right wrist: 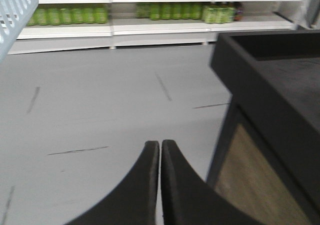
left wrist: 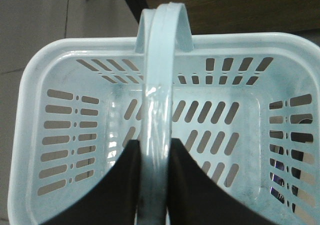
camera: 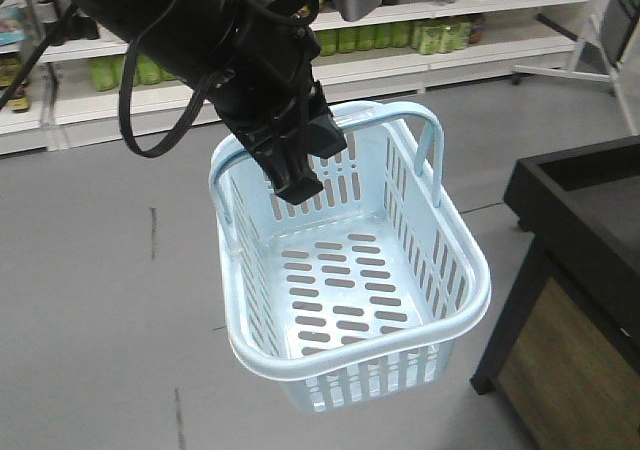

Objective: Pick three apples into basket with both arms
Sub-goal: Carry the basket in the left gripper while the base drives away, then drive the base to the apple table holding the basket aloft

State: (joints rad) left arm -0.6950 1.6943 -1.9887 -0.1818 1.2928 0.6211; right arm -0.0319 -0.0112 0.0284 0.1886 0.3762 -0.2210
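Clamped in the left pincer [left wrist: 154, 147]: the two handles [left wrist: 160, 85] of the basket [camera: 420, 338], swung up and pressed together into one pale band, with a black finger [left wrist: 127, 185] hard against each side. Closed only down to the width of that band, no further.

Hanging from that grip in mid-air, clear of the grey floor [camera: 100, 300], long sides running away from the front camera, slotted walls and slotted bottom in plain sight. Reaching down to the handles from the upper left of the front view on the bulky black left arm [camera: 170, 20]. Below, dark scuff marks on the floor. Off to the basket's right, apart from it, a black surface [camera: 590, 200] with a raised edge, a dark leg and a wood-toned side panel.

Pressed fully together and holding nothing: the right pincer [right wrist: 160, 147], fingertips touching along their inner edges, out over the floor in the right wrist view. Near it on the right, the corner of the black surface. At the top left edge of that view, a slice of the basket's slotted wall. Along the far wall, long white shelves [right wrist: 125, 27], stocked with rows of green bottles [right wrist: 65, 15] and darker bottles on the level above.
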